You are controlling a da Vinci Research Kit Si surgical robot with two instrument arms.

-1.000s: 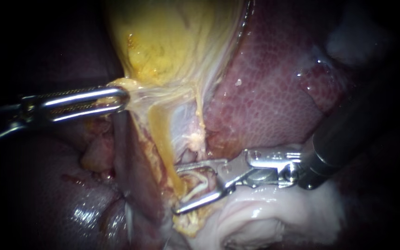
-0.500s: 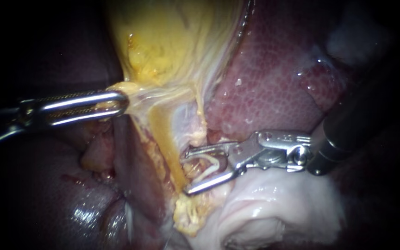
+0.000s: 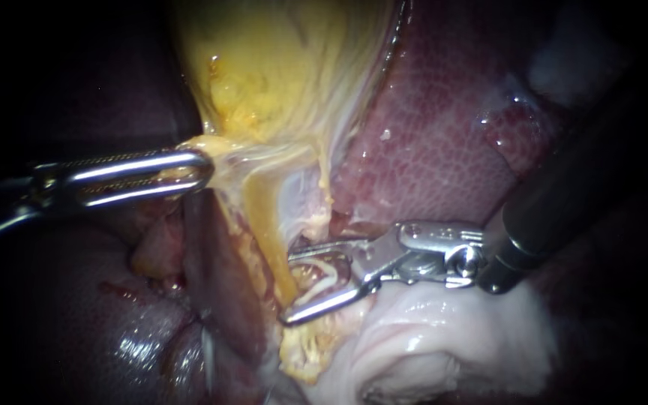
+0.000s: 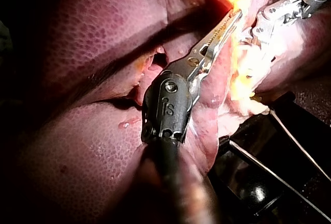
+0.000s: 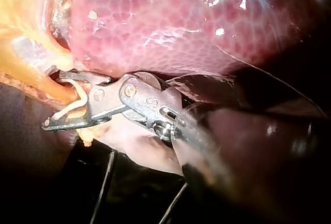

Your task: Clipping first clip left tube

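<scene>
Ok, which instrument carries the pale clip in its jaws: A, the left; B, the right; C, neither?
B: the pale clip sits between the spread jaws of the right instrument at the yellow tube; the left instrument grips only yellow tissue.

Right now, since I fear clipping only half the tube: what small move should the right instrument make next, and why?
Probably ease the right instrument slightly further across the left tube: its jaws, holding a pale clip, only just reach the tube's far edge. The left instrument grips tissue above it.
</scene>
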